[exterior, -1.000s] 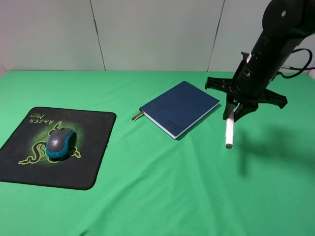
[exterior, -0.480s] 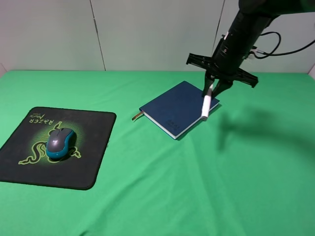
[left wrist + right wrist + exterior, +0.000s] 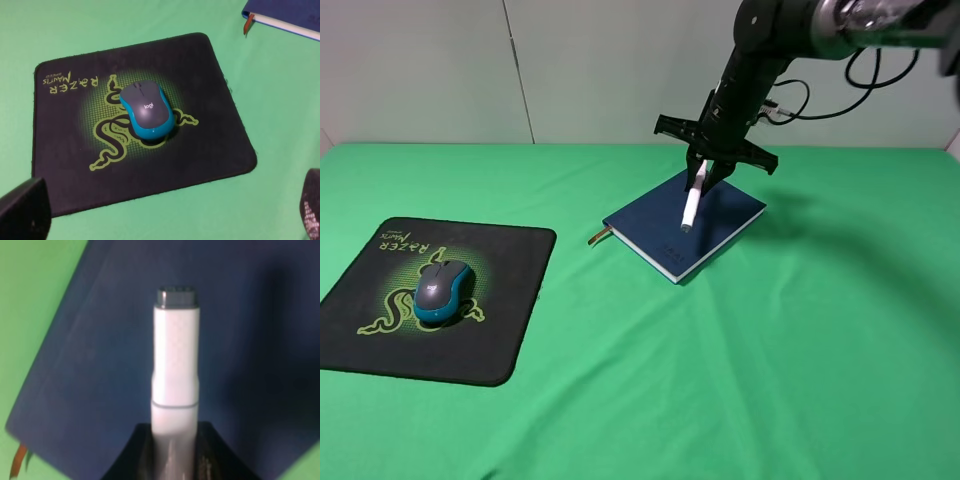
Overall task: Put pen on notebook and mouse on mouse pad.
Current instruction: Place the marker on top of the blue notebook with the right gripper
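Nearest, by the left edge of the green-covered table (image 3: 720, 400), the black mouse pad (image 3: 515, 300) is laid flat, and the teal mouse (image 3: 442, 290) is seated on its green snake logo, about the middle of the pad. The left tool (image 3: 167, 210) is seen only from its own wrist camera. Its two dark fingertips (image 3: 22, 210) are set wide apart at either side of that view, above the pad, and nothing is held between them. Farther back, around the middle of the table, the navy notebook (image 3: 660, 215) is laid closed and turned at an angle to the table's edges, with one corner pointed toward the near edge. A brown ribbon (image 3: 599, 236) is seen sticking out at its left corner. Above the notebook's far half the right tool (image 3: 699, 180) is positioned, its jaws clamped together on the upper end of the white pen (image 3: 690, 208). The pen is held nearly upright, slightly tilted, dark tip downward, over the blue cover. Whether the tip is touching the cover cannot be told. Beyond the table's far edge a pale panelled wall (image 3: 620, 70) is seen.
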Controlling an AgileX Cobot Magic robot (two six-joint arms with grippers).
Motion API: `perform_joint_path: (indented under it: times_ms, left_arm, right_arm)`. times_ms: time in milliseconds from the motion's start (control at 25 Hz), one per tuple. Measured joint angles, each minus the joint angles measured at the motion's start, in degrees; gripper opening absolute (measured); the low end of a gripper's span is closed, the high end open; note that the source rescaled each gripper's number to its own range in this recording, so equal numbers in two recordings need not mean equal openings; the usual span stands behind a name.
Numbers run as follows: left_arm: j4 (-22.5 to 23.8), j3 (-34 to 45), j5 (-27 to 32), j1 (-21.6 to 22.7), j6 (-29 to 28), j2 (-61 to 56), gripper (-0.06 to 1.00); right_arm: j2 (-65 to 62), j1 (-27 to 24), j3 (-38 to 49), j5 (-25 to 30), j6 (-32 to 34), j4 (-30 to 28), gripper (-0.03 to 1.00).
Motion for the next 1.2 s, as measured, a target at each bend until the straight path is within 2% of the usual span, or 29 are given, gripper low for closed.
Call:
perform_joint_path:
  times_ms: [200, 720, 760, 800, 920, 960, 1000, 1080, 1200]
  left_arm:
    - [0.0, 0.0, 0.0, 0.0, 0.0, 0.0, 1.00]
    - [0.0, 0.0, 0.0, 0.0, 0.0, 0.0, 1.00]
    - [0.0, 0.0, 0.0, 0.0, 0.0, 0.0, 1.00]
    - [0.0, 0.0, 0.0, 0.0, 0.0, 0.0, 1.00]
    - [0.0, 0.0, 0.0, 0.0, 0.0, 0.0, 1.00]
    - [0.0, 0.0, 0.0, 0.0, 0.0, 0.0, 1.00]
    - [0.0, 0.0, 0.0, 0.0, 0.0, 0.0, 1.00]
    - [0.0, 0.0, 0.0, 0.0, 0.0, 0.0, 1.00]
    - [0.0, 0.0, 0.0, 0.0, 0.0, 0.0, 1.00]
  right_arm:
    - [6.0, 0.0, -5.6, 2.3, 0.2, -0.1, 0.02]
    - [7.6, 0.1, -6.1, 3.5, 0.2, -4.2, 0.02]
    - [7.6, 0.1, -6.1, 3.6, 0.2, -4.2, 0.05]
    - [7.6, 0.1, -6.1, 3.6, 0.2, -4.0, 0.14]
    - [7.6, 0.1, -6.2, 3.4, -1.3, -2.3, 0.71]
    - [7.6, 0.1, -6.3, 3.4, -2.4, -2.0, 0.83]
    - [7.6, 0.1, -6.4, 3.4, -3.8, -1.5, 0.90]
    - [7.6, 0.1, -6.5, 3.4, -5.5, -0.8, 0.96]
    - [7.5, 0.1, -6.5, 3.4, -6.1, -0.5, 0.98]
